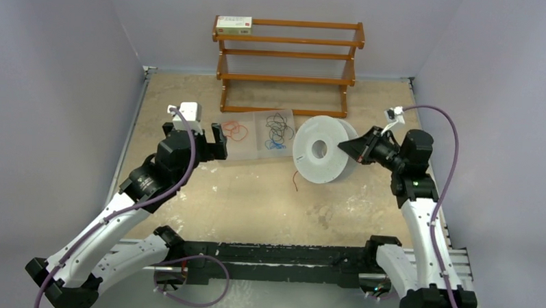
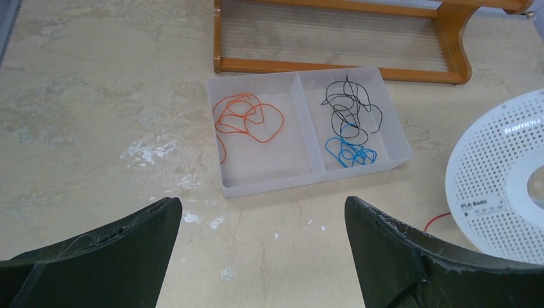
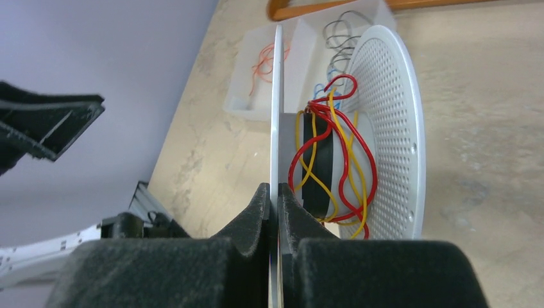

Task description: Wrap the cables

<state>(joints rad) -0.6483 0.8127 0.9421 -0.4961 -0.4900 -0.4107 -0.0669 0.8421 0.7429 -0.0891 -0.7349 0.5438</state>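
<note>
Right wrist alone shows cables (image 3: 327,160) wound on hub, right gripper (image 3: 276,196) pinching spool (image 3: 391,128) flange; left gripper (image 2: 260,215) wide.

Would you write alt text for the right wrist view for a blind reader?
The right end effector is shut on one flange of an upright white spool, with red and yellow cables wound round its hub. A clear tray lies beyond.

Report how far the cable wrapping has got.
Done: a red wire and a yellow wire sit loosely around the spool hub. In hand: right jaws clamp a spool disc; left jaws hang open. Left: orange wire, black wires and blue wire lie in the tray.
</note>
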